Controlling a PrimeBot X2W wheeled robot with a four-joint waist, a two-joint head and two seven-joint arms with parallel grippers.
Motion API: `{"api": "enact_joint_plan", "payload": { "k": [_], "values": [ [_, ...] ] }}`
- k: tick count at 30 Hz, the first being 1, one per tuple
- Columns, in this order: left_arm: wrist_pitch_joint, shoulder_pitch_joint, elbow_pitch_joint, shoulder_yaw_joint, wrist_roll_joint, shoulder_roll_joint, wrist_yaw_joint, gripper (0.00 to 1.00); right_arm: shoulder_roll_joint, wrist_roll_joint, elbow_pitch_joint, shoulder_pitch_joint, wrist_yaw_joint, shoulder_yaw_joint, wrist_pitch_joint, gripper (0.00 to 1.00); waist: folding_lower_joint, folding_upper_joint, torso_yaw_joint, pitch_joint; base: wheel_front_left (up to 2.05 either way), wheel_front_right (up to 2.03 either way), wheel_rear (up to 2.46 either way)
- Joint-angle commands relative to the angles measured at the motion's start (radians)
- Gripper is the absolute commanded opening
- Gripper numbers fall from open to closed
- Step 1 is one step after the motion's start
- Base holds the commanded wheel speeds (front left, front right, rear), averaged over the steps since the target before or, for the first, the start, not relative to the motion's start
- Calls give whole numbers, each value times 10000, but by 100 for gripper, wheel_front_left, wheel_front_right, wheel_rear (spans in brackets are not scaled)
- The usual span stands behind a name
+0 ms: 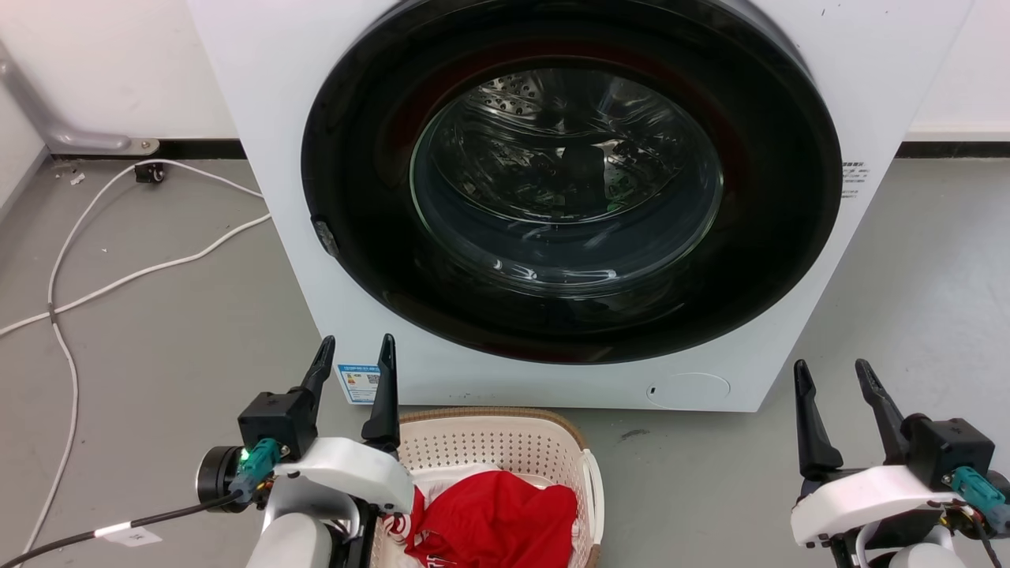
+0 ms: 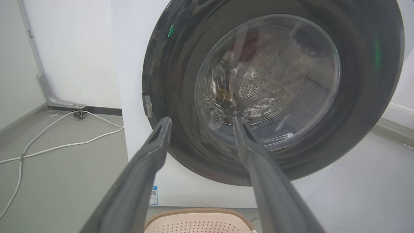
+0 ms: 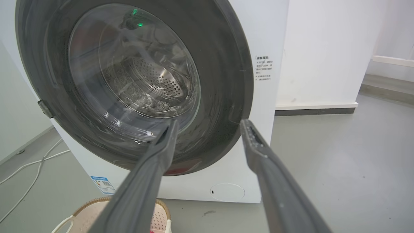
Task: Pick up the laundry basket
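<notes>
Laundry basket (image 1: pixel 489 442) sits on the floor (image 1: pixel 158 315), just in front of the washing machine (image 1: pixel 868 79), with red cloth (image 1: pixel 497 513) heaped inside. Left gripper (image 1: pixel 357 343) hovers at the basket's left edge, fingers spread, holding nothing. Right gripper (image 1: pixel 832 367) is well off to the right, fingers likewise parted and empty.

The laundry basket (image 1: pixel 489 443) sits before the washing machine (image 1: pixel 568 181), garment (image 1: pixel 497 521) inside.
</notes>
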Motion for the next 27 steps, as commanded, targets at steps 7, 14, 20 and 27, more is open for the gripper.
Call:
{"api": "enact_joint_plan", "payload": {
  "k": [7, 14, 20, 27],
  "values": [
    [-216, -258, 179, -130, 682, 17, 97, 100, 25, -709, 145, -196, -3, -34, -211, 100, 0, 0, 16, -29, 0, 0, 0],
    [-351, -317, 362, -203, 1203, 14, 174, 100, 29, -1153, 279, -194, -3, -42, -338, 100, 0, 0, 21, -37, 0, 0, 0],
    [-455, -303, 426, -259, 1607, 8, 257, 100, 33, -1558, 327, -233, -3, -61, -444, 100, 0, 0, 31, -32, 0, 0, 0],
    [-571, -131, 378, -259, 1968, 3, 411, 100, 35, -1910, 305, -280, -3, -122, -571, 100, 0, 0, 57, -17, 0, 0, 0]
  ]
}}
